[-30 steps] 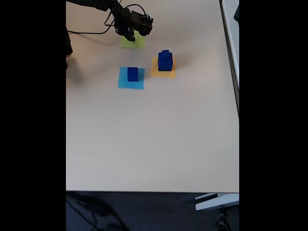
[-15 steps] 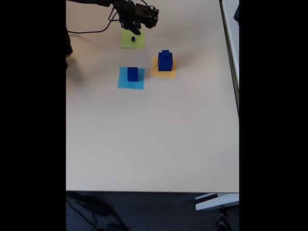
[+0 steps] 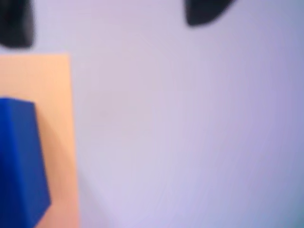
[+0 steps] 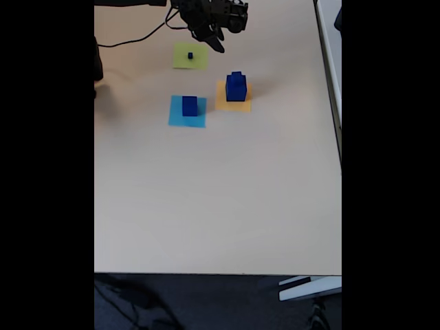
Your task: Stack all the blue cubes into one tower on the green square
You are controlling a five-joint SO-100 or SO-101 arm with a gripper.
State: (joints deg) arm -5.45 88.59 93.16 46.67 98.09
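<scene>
A tiny blue cube (image 4: 190, 56) sits on the green square (image 4: 190, 62) near the table's far edge in the fixed view. A mid-sized blue cube (image 4: 190, 105) stands on a light-blue square (image 4: 187, 118). A large blue cube (image 4: 236, 89) with a smaller cube (image 4: 236, 74) on top stands on an orange square (image 4: 233, 104). My gripper (image 4: 212, 41) hovers open, up and to the right of the green square, holding nothing. The wrist view is blurred: the large blue cube (image 3: 19, 161) and the orange square (image 3: 52, 95) lie at the left, below my open gripper (image 3: 109, 19).
A black cable (image 4: 127, 42) trails from the arm over the table's far left part. The table's right edge (image 4: 337, 137) runs beside a pale strip. The near half of the beige table (image 4: 220, 206) is bare.
The gripper has lifted off the green square and moved right, toward the orange square. The tiny blue cube that it left on the green square now stands in plain sight.
</scene>
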